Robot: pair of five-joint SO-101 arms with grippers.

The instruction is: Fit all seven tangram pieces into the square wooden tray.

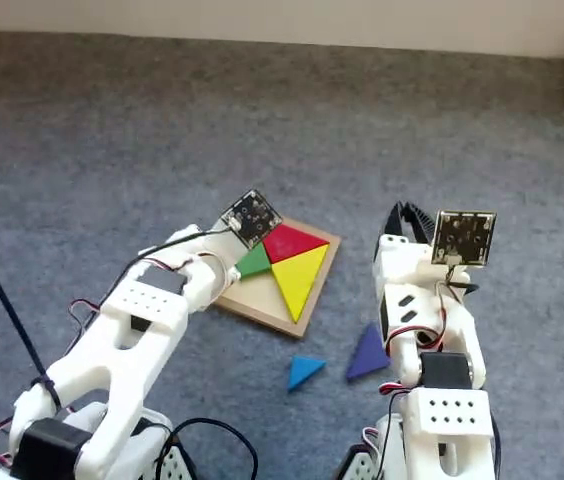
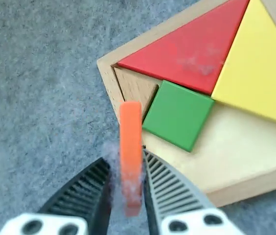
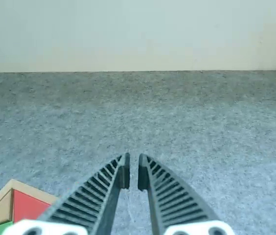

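High view
- Tray: the square wooden tray [image 1: 262, 306] sits mid-frame, turned corner-up on the grey bench [image 1: 112, 130].
- Seated pieces: the red triangle [image 1: 292, 242], yellow triangle [image 1: 297, 280] and green square [image 1: 253, 262] lie flat inside it, edges touching.
- Loose pieces: the small blue triangle [image 1: 304, 371] and the dark blue triangle [image 1: 367, 353] lie on the bench below the tray. They are near each other and just left of the right arm [image 1: 432, 330], probably so that arm can reach them.
- Left arm [image 1: 142, 325]: stretched to the tray's left corner, its wrist above the green square.

Left wrist view
- Left gripper [image 2: 126, 162]: pinches the orange piece [image 2: 130, 142] by its flat faces, so the piece stands on edge.
- Target: the bare tray floor [image 2: 134, 89] lies beside the green square, below the yellow triangle. The orange piece hangs just short of it. I judge it must be tipped flat to drop in.

Right wrist view
- Right gripper [image 3: 133, 172]: fingers almost pressed together, holding nothing. It points across bare bench toward the wall, with the tray's corner at lower left.
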